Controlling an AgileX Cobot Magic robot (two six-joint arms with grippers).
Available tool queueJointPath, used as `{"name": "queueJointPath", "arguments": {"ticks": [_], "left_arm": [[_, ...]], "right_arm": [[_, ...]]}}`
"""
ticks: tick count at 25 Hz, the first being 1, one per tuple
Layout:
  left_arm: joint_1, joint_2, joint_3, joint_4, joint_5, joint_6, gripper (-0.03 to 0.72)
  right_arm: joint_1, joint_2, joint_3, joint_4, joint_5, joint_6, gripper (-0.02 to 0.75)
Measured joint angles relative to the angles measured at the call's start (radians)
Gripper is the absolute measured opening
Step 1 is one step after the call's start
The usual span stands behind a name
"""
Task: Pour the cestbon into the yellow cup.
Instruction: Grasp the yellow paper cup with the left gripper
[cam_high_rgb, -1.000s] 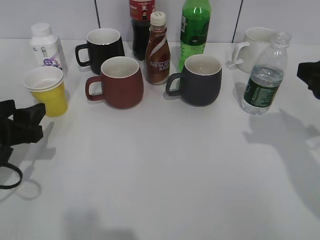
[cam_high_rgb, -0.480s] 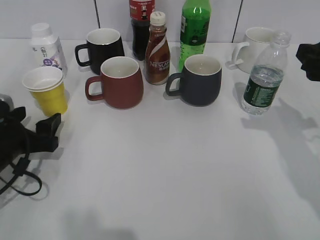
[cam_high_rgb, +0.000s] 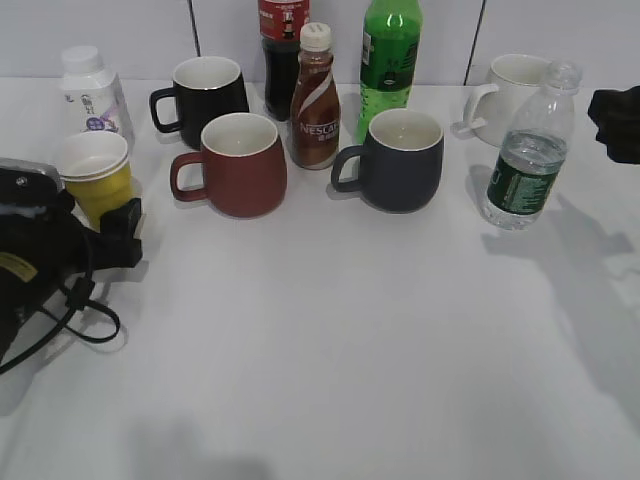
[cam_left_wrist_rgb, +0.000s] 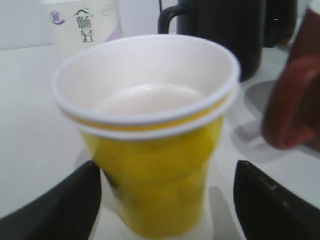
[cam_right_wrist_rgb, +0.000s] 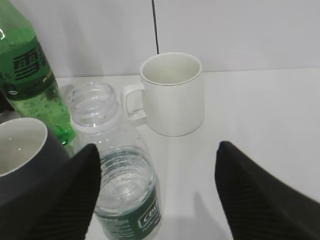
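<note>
Left tool (cam_left_wrist_rgb: 165, 200) wide, straddling the yellow cup (cam_left_wrist_rgb: 150, 135) at the tabletop's left edge; right tool (cam_right_wrist_rgb: 157, 195) wide, off-centre of the uncapped cestbon (cam_right_wrist_rgb: 122, 185); best centred first, closing gently.

Yellow cup (cam_high_rgb: 98, 180) upright at far left of the white bench (cam_high_rgb: 350, 330), small white bottle (cam_high_rgb: 93, 92) behind it. Left gripper (cam_high_rgb: 118, 232) just in front of the cup, black fingers (cam_high_rgb: 128, 220) at its base; contact unclear. Cestbon (cam_high_rgb: 528, 150) upright at right, near the white mug (cam_high_rgb: 510, 95). Right gripper (cam_high_rgb: 618, 122) at the frame edge, apart from the bottle.
</note>
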Motion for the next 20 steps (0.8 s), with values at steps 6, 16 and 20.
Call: {"name": "queueJointPath", "arguments": {"ticks": [6, 16, 20], "left_arm": [[0.060, 0.049, -0.065, 0.031, 0.000, 0.000, 0.625], [0.087, 0.105, -0.160, 0.099, -0.002, 0.000, 0.591], [0.087, 0.108, -0.165, 0.100, -0.001, 0.000, 0.543]], "right_arm": [[0.000, 0.000, 0.000, 0.000, -0.004, 0.001, 0.534], [0.000, 0.000, 0.000, -0.010, -0.004, 0.001, 0.534], [0.000, 0.000, 0.000, -0.019, 0.004, 0.001, 0.534]]}}
